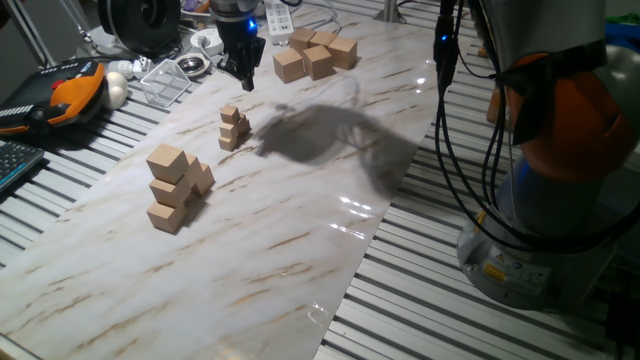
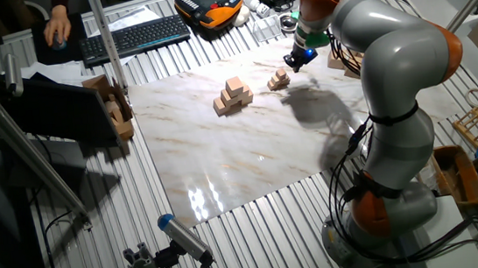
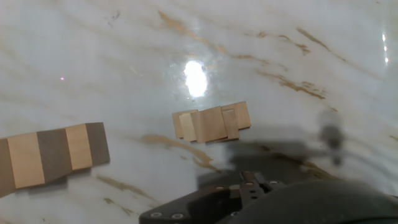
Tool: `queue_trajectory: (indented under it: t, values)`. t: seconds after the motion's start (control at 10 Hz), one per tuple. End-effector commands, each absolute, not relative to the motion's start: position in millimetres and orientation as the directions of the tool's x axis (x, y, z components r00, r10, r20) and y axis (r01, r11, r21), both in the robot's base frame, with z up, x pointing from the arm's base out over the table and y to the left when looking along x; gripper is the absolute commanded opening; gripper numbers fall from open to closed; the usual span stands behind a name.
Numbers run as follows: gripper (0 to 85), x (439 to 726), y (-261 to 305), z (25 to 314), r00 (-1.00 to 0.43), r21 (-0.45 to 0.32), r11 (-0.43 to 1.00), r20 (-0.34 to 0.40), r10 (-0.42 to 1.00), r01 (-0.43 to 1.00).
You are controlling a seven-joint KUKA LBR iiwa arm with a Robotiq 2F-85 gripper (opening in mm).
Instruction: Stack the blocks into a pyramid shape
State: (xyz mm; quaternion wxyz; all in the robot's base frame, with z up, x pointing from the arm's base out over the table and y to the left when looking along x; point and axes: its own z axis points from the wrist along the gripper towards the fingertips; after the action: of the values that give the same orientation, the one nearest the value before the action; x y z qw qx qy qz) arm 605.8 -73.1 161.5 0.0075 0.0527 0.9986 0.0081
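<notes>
The blocks (image 1: 233,128) stand as a small tiered pile at the back middle of the marble board (image 1: 300,230). One cube tops the pile. In the other fixed view the blocks (image 2: 279,79) sit just below my gripper (image 2: 292,61). The hand view looks down on the blocks (image 3: 211,122) from above, packed close together. My gripper (image 1: 244,80) hangs a little above and behind the pile, apart from it. Its dark fingers are shut with nothing between them. The hand view shows the fingertips.
A pile of medium tan cubes (image 1: 175,188) stands left of the blocks, also seen as medium cubes (image 3: 53,155). Large tan cubes (image 1: 315,52) lie at the board's far edge. A clear plastic box (image 1: 165,80) and an orange pendant (image 1: 75,88) sit off the board.
</notes>
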Motion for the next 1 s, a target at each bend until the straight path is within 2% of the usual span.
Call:
queue_trajectory:
  t: [0.0, 0.9]
  values:
    - [0.0, 605.6, -72.9, 161.5, -0.994, 0.017, 0.994, -0.014, 0.105, 0.105]
    - [0.0, 607.5, -72.8, 160.7, -0.994, 0.014, 0.994, -0.027, 0.108, 0.108]
